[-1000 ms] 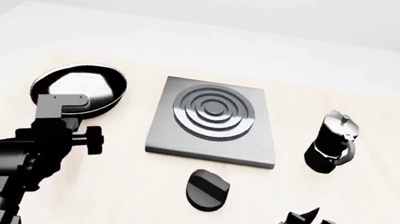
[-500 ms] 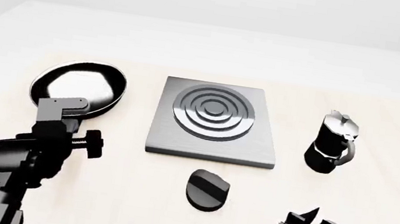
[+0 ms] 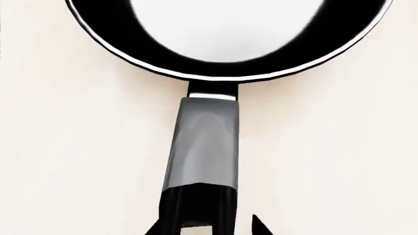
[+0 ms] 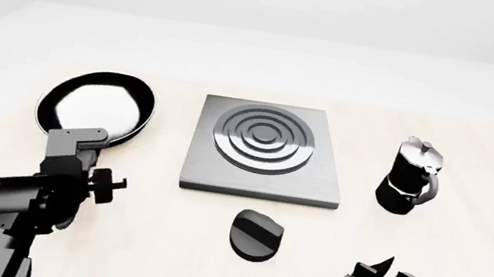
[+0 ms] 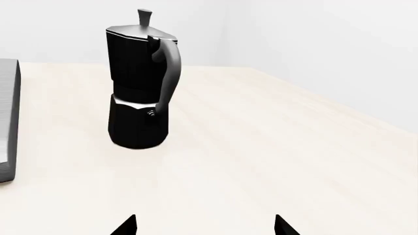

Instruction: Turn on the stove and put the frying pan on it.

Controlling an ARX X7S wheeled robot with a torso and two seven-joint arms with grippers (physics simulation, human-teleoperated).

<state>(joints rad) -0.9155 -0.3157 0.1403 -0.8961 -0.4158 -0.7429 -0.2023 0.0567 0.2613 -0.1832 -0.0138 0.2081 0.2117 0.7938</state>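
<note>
Left claw over the pan handle, stove bare

The pan (image 4: 96,109) lies on the desk (image 4: 477,156) left of the stove (image 4: 265,150), its knob (image 4: 256,235) in front. The left claw (image 3: 207,226) straddles the handle, grip uncertain. The right claw (image 5: 204,226) hangs spread wide, empty, facing the coffee pot (image 5: 140,81).

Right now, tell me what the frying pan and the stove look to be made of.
Frying pan: probably coated metal, glossy black; its inside mirrors the pale surroundings, and the grip looks like matte grey sleeving. Stove: apparently brushed grey metal with faint streaking and darker concentric rings. Its knob: matte black, perhaps plastic. A render leaves all this open.
</note>
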